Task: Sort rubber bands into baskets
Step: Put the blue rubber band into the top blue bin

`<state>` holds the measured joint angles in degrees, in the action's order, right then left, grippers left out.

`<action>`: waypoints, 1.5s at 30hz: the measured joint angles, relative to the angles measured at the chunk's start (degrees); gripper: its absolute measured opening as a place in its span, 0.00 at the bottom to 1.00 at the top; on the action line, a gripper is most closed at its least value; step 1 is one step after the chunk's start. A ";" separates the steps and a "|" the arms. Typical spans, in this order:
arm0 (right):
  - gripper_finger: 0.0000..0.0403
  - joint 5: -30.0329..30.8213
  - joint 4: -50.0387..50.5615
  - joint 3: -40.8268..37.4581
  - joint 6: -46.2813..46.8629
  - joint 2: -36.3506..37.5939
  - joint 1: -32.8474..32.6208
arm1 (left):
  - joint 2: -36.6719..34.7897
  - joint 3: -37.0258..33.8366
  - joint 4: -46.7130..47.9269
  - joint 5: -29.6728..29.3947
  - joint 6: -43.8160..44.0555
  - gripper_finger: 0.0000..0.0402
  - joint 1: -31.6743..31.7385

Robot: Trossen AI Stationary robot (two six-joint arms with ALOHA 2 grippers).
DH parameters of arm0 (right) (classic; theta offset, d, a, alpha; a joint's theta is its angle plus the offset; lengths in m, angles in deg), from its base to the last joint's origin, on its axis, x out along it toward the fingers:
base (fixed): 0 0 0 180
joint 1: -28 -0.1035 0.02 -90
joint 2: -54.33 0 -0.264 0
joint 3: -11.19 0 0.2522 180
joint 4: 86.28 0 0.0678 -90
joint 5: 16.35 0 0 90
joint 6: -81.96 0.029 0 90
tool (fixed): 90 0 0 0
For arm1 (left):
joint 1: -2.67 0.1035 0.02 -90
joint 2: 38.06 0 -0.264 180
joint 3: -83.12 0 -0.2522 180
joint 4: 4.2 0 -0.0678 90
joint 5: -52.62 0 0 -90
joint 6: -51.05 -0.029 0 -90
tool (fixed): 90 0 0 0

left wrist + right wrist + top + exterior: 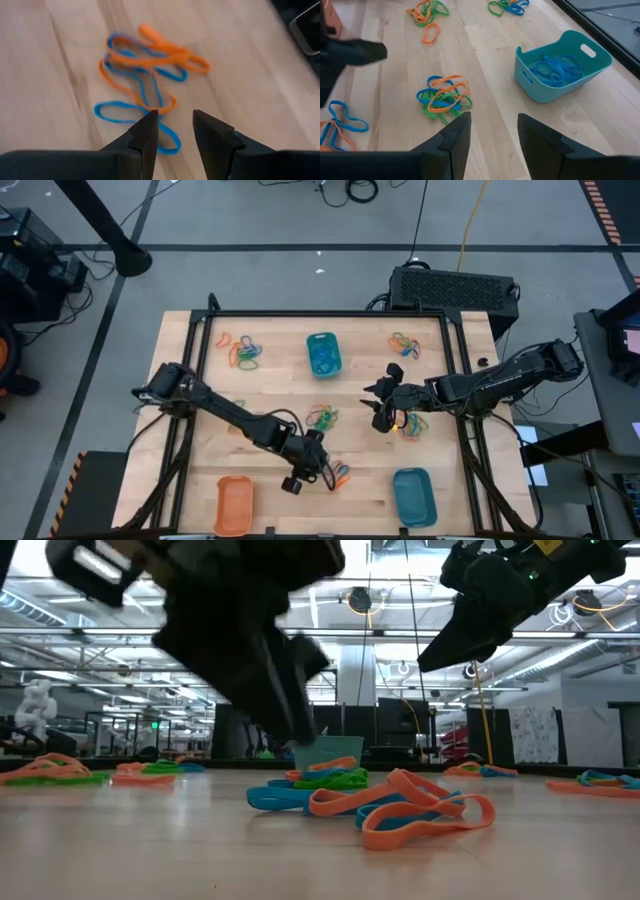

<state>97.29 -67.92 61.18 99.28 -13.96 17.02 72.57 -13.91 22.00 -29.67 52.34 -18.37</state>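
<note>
Though no label or writing reads anywhere, your thin orange and blue rubber bands (145, 75) lie tangled on the pale wooden table (280, 385), near the orange plastic basket (234, 504). Your left gripper (175, 132) hangs over them, fingers parted and empty; your right gripper (492, 132) is likewise released.

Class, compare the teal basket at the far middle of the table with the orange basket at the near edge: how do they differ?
The teal basket already holds blue rubber bands; the orange basket looks empty. The teal one sits at the far middle of the table, the orange one at the near left edge. Both are small, rounded-rectangular trays.
</note>
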 joint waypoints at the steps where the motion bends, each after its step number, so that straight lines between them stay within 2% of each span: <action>1: 0.39 0.00 0.02 0.00 0.00 0.00 0.00 | 0.74 0.00 0.09 -0.06 0.90 0.32 0.00; 6: 0.39 0.00 0.10 0.00 0.00 0.00 0.00 | 3.66 0.00 0.30 -0.37 2.91 0.32 -0.09; 16: 0.39 0.02 0.24 0.00 0.00 0.00 0.00 | 4.18 0.07 0.75 -0.71 2.90 0.31 -0.48; 19: 0.39 0.02 0.22 0.00 0.00 0.01 0.00 | 4.17 0.07 1.10 -0.86 2.86 0.24 -0.43; 24: 0.39 0.02 0.22 0.00 -0.02 0.00 0.00 | 3.99 0.22 2.11 -0.76 2.86 0.04 0.19; 25: 0.39 0.03 0.22 0.00 -0.06 0.00 0.00 | 3.47 0.42 3.31 -0.85 2.70 0.02 0.36; 27: 0.39 0.04 0.22 0.00 -0.07 0.00 0.00 | 2.05 1.06 7.34 -2.47 1.82 0.02 0.79; 32: 0.39 0.04 0.46 0.00 -0.22 0.02 0.00 | -4.91 3.66 14.92 -11.05 -1.02 0.01 2.32; 41: 0.39 0.07 0.40 0.00 -0.44 0.02 0.00 | -16.83 3.65 15.02 -22.65 -9.00 0.00 8.34; 45: 0.39 0.07 0.38 0.00 -0.44 0.01 0.00 | -19.20 3.65 14.27 -23.05 -12.43 0.00 13.79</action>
<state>97.35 -67.54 61.18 98.84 -13.95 17.02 53.37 -10.26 36.27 -52.72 39.91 -4.58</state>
